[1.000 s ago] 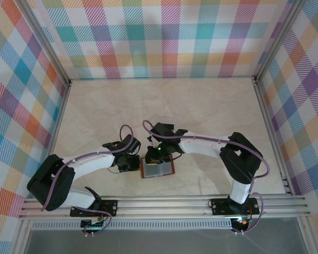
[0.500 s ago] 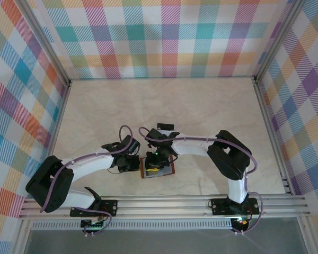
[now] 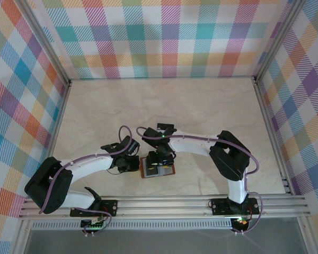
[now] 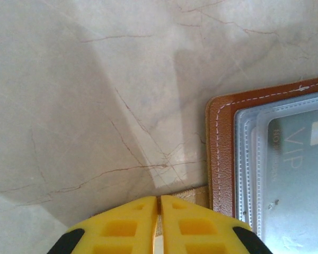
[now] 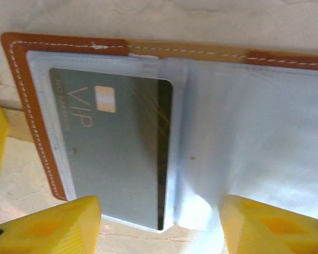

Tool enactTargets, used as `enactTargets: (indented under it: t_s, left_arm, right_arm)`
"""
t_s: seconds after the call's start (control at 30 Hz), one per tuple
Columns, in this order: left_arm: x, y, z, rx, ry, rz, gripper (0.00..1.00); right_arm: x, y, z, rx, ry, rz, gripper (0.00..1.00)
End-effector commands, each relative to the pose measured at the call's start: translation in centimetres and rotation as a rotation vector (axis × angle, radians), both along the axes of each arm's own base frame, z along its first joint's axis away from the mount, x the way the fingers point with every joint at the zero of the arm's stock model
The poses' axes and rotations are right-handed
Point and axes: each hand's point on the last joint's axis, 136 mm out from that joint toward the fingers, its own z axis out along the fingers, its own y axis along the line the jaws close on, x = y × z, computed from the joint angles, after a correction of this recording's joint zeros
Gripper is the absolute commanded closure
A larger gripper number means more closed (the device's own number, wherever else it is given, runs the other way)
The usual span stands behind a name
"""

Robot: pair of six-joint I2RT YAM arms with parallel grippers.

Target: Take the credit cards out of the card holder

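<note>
The right jaws stood wide above the open card holder (image 5: 22,79), a credit card (image 5: 116,159) in its pocket between them. The left jaws, shut, rested beside its edge. Pinching the card's free edge seemed best.

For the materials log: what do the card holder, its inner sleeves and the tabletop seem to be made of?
Card holder: reddish-brown leather or imitation, matte grain, pale stitched edge. Inner sleeves: clear soft plastic, glossy; a VIP card reads through. Tabletop: pale marble look, thin veins, perhaps printed laminate.
</note>
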Motion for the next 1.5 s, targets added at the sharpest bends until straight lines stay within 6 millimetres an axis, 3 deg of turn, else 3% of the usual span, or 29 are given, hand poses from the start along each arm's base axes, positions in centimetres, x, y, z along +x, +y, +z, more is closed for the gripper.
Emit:
enactTargets:
  t_s: [0.0,0.43,0.6,0.87,1.17,1.47]
  left_arm:
    - [-1.8,1.5,-1.5,0.057,0.066,-0.009,0.88]
    - [-1.7,1.6,-0.8,0.059,0.056,-0.004,0.87]
    - [-1.2,0.6,0.4,0.014,0.033,-0.021,0.83]
    - [-0.5,-0.9,3.3,-0.066,-0.003,-0.027,0.8]
    - [-0.8,-2.6,3.4,-0.126,0.015,-0.038,0.78]
    - [-0.4,-3.2,4.1,-0.105,0.014,-0.038,0.78]
  right_arm:
    - [0.0,-2.3,-0.2,-0.126,-0.024,0.015,0.35]
    - [0.4,-5.7,-1.2,-0.198,-0.034,-0.021,0.33]
    - [-0.3,-4.4,-1.5,-0.086,0.014,-0.029,0.39]
    - [-1.2,-2.6,-0.8,0.038,0.056,-0.045,0.56]
    - [0.0,-4.3,1.5,-0.016,-0.044,-0.06,0.54]
    - [0.4,-3.5,3.1,0.022,-0.067,-0.038,0.59]
